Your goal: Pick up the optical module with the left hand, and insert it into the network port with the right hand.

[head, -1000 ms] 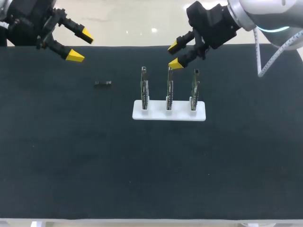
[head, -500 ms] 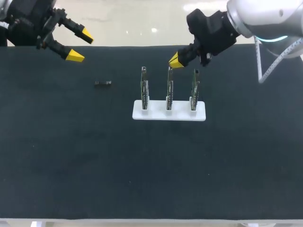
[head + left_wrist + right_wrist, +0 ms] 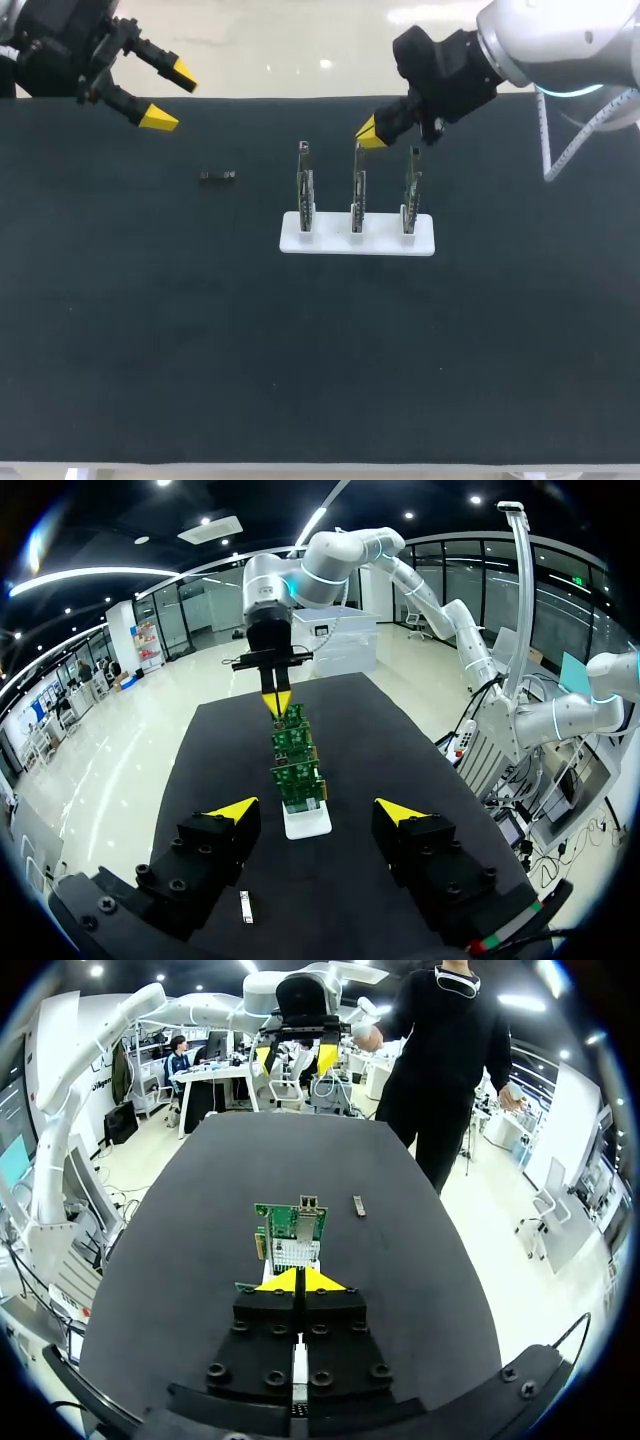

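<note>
My left gripper (image 3: 168,96), wide open and empty at upper left, sits nearer the optical module (image 3: 217,176), lying flat down-right of it with its long axis across the frame; my right gripper (image 3: 368,131), pinched closed on nothing, hangs over the middle card (image 3: 357,190).

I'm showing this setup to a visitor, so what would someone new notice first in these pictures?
Three green circuit boards stand upright in a white stand at mid-table. The right claw, yellow tips shut together, hangs by the middle board's top, while the left claw sits open at the far left corner. A small optical module lies left of the stand.
</note>
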Robot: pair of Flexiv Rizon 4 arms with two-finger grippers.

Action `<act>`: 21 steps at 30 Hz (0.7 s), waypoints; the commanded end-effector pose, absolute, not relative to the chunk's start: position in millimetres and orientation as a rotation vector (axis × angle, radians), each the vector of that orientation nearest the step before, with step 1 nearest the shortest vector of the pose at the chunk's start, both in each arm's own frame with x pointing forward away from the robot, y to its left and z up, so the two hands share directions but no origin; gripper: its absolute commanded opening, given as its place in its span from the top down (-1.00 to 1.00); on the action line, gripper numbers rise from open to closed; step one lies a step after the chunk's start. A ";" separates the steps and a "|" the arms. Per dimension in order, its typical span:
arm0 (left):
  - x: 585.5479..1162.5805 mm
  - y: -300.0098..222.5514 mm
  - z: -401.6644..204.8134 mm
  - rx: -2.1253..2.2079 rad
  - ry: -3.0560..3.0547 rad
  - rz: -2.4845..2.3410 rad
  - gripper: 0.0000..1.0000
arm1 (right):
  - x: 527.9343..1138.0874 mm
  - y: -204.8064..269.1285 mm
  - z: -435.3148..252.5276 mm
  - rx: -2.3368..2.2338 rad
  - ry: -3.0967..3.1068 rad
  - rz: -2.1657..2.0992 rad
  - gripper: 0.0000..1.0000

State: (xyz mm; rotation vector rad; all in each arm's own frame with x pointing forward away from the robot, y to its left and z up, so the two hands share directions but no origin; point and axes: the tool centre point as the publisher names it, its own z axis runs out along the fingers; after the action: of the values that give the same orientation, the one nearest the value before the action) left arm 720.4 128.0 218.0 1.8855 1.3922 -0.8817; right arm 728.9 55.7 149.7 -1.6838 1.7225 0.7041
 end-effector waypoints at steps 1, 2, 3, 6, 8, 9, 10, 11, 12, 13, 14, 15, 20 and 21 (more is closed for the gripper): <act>721.1 127.8 218.3 1.888 1.395 -0.882 -1.00 | 728.3 56.2 147.5 -1.680 1.718 0.702 1.00; 721.1 127.8 218.3 1.888 1.395 -0.882 -1.00 | 728.3 56.3 147.3 -1.681 1.718 0.702 1.00; 721.1 127.8 218.3 1.888 1.395 -0.882 -1.00 | 728.2 56.3 146.6 -1.680 1.717 0.703 1.00; 721.1 127.8 218.3 1.888 1.395 -0.882 -1.00 | 728.2 56.7 145.1 -1.680 1.719 0.704 1.00; 721.1 127.8 218.3 1.888 1.395 -0.882 -1.00 | 728.0 57.1 144.1 -1.679 1.720 0.704 1.00; 721.1 127.8 218.3 1.888 1.395 -0.882 -1.00 | 727.8 57.4 143.6 -1.678 1.721 0.703 1.00; 721.1 127.8 218.3 1.888 1.395 -0.882 -1.00 | 727.7 57.5 143.2 -1.677 1.722 0.703 1.00; 721.1 127.8 218.3 1.888 1.395 -0.882 -1.00 | 727.7 57.6 143.1 -1.678 1.723 0.702 1.00; 721.1 127.8 218.3 1.888 1.395 -0.882 -1.00 | 727.7 57.6 142.9 -1.679 1.724 0.700 1.00; 721.1 127.8 218.3 1.888 1.395 -0.882 -1.00 | 727.7 57.7 142.9 -1.680 1.725 0.699 1.00; 721.1 127.8 218.3 1.888 1.395 -0.882 -1.00 | 727.6 57.7 142.9 -1.681 1.726 0.698 1.00; 721.1 127.8 218.3 1.888 1.395 -0.882 -1.00 | 727.6 57.7 144.2 -1.682 1.727 0.697 1.00; 721.1 127.8 218.3 1.888 1.395 -0.882 -1.00 | 729.9 56.5 153.0 -1.695 1.738 0.697 1.00; 721.1 127.8 218.3 1.888 1.395 -0.882 -1.00 | 730.2 56.5 154.2 -1.695 1.738 0.699 1.00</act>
State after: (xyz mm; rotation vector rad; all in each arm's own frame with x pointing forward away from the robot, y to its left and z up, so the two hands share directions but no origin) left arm 720.4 128.0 218.0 1.8855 1.3922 -0.8817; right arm 728.5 56.4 149.5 -1.6893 1.7328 0.6963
